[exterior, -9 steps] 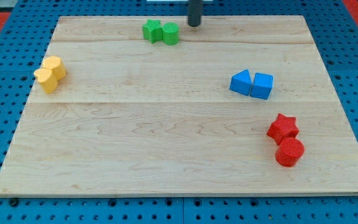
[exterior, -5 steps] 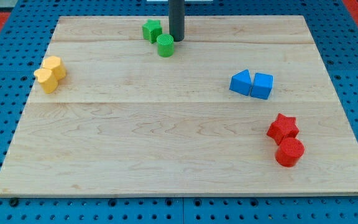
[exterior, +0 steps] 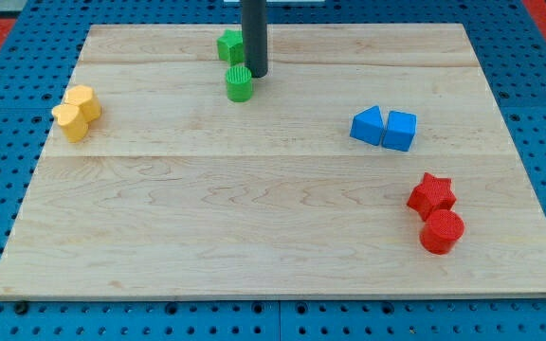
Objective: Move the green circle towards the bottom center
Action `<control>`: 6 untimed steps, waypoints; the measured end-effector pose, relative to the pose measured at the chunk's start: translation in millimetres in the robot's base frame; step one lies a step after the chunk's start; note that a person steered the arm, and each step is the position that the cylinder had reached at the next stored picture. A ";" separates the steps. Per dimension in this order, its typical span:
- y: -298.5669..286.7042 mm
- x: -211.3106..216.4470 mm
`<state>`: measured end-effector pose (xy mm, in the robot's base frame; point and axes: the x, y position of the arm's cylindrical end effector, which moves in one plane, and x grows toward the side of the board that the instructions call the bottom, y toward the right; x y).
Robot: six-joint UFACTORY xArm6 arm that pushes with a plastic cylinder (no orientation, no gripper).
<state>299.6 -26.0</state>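
The green circle (exterior: 239, 84) stands near the top of the wooden board (exterior: 254, 237), a little left of centre. My tip (exterior: 256, 74) rests right against its upper right side. A green star-like block (exterior: 230, 45) sits just above the circle, left of the rod, partly hidden by it.
Two yellow blocks (exterior: 76, 112) sit at the view's left edge of the board. A blue triangle (exterior: 367, 125) and a blue cube (exterior: 400, 130) sit at the right. A red star (exterior: 431, 194) and a red circle (exterior: 442, 231) sit at the lower right.
My tip has moved left and down from the top edge. The green circle has been pushed away from the green star, down and slightly left.
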 end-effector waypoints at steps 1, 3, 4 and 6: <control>0.0 2.4; -41.2 10.7; -47.8 71.2; -50.3 119.9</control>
<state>419.5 -76.3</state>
